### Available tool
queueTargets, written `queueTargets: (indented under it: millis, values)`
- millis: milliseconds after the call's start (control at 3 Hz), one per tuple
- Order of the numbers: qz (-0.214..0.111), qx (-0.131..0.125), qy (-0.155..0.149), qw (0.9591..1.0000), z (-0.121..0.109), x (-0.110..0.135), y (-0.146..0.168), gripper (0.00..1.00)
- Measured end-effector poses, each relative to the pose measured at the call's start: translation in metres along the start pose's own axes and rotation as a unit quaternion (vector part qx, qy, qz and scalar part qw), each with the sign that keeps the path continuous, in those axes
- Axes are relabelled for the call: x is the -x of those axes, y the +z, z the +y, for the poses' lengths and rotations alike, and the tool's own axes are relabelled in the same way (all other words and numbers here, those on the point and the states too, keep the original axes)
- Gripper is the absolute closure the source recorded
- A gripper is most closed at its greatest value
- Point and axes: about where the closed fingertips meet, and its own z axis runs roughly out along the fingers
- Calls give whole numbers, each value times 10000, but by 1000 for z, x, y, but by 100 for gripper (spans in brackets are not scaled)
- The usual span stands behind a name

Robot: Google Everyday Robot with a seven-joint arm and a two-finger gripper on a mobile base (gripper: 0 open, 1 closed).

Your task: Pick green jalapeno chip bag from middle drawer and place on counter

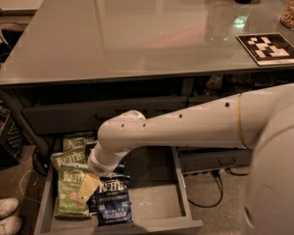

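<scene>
Middle drawer [159,202] open below the counter [137,33], arm [186,126] reaching in from the right.

The drawer is jutting out under the counter, chip bags [76,143] crowding its left half. The jalapeno chip bag [68,197] is lying front-left, another bag [112,202] just right of it, the gripper [86,189] hanging over both. A marker card [269,48] is sitting on the counter's right side.

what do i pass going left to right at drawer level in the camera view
white shoes, green jalapeno chip bag, gripper down over the bags, dark blue chip bag, bare floor of the middle drawer
</scene>
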Motion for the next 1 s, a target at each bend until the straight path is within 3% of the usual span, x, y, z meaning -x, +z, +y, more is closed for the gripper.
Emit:
queueTargets:
  millis: [333,667,1000]
  values:
    - [-24,-93,117,9999,-13,9,25,0]
    - [-60,-79,417,9991,-23,13,47,0]
    - [-57,-72,443,9990,-23,13,49,0]
